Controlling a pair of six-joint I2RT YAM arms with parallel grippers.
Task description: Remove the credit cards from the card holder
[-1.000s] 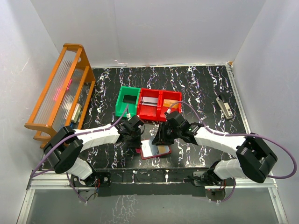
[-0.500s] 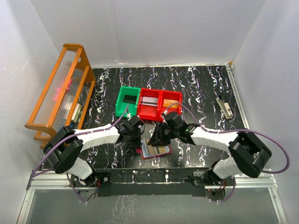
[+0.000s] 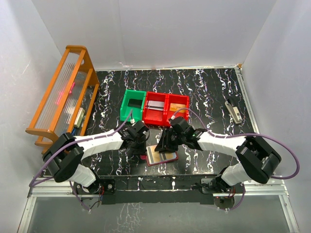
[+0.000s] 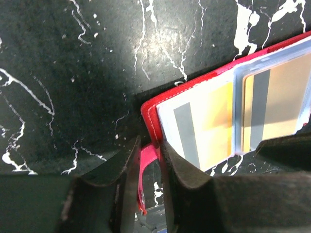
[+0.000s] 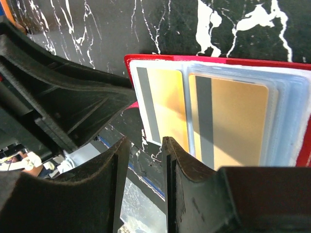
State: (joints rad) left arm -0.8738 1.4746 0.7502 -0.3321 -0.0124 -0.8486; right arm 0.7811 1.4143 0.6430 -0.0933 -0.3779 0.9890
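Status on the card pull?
Left gripper slightly open around snap tab of card holder. Right gripper open beside credit cards, nothing held. Cards not out yet. Nothing blocking.

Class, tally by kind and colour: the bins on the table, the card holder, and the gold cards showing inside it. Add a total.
Green bin: 1
Red bins: 2
Card holder: 1
Gold cards: 2
Total: 6

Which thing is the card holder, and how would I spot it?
On the black marbled table, look between the red bins and the near edge. The card holder lies open there: flat, dark red, gold cards under clear sleeves, unlike the boxy bins.
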